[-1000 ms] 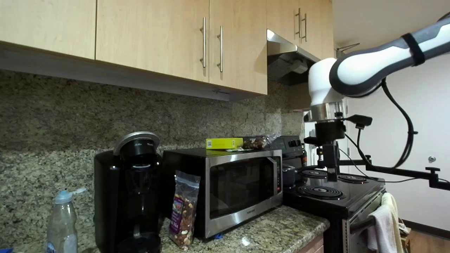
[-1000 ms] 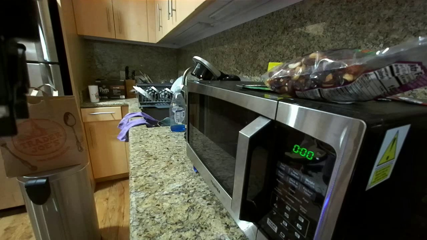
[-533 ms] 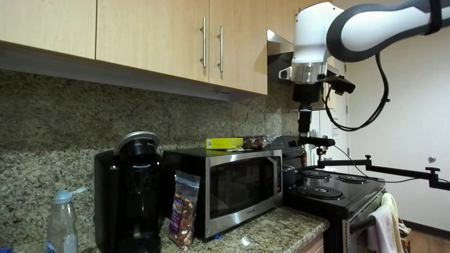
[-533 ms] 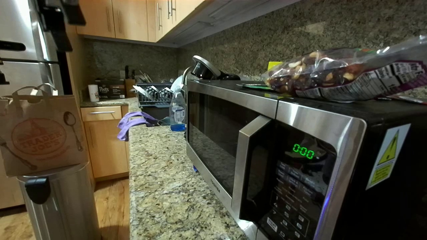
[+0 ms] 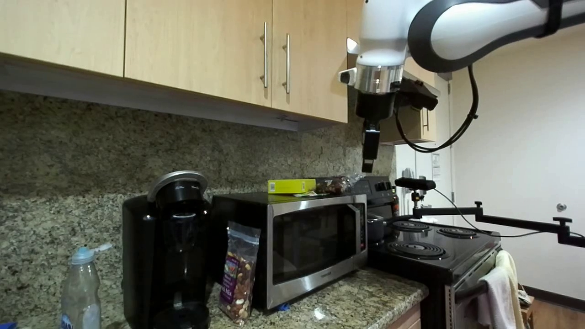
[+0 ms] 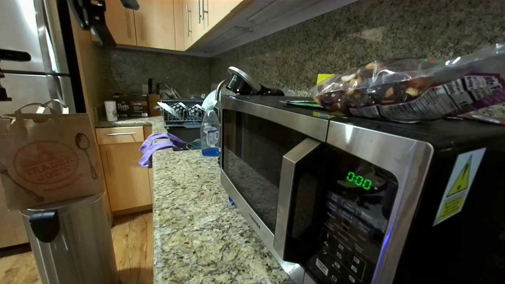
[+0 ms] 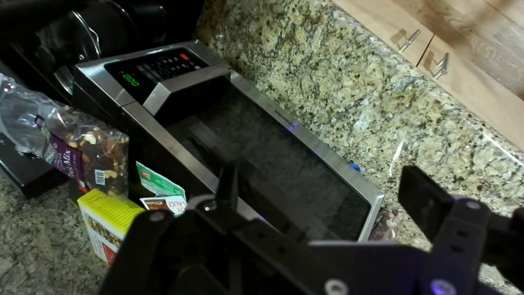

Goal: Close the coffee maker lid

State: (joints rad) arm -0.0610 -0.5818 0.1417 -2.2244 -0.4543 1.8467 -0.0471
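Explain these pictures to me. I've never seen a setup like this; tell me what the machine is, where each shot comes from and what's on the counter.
The machine is a robot arm ending in a gripper, a mechanical hand. Two pictures are taken from outside it; the third is taken from its wrist, looking down at the microwave. On the counter are a bottle, a coffee maker, a bag of nuts and that microwave, which carries a yellow box and another bag of nuts. The gripper hangs open in the air and holds nothing. Its job is to close the coffee maker's lid, which looks tilted up in an exterior view; the gripper is well away.
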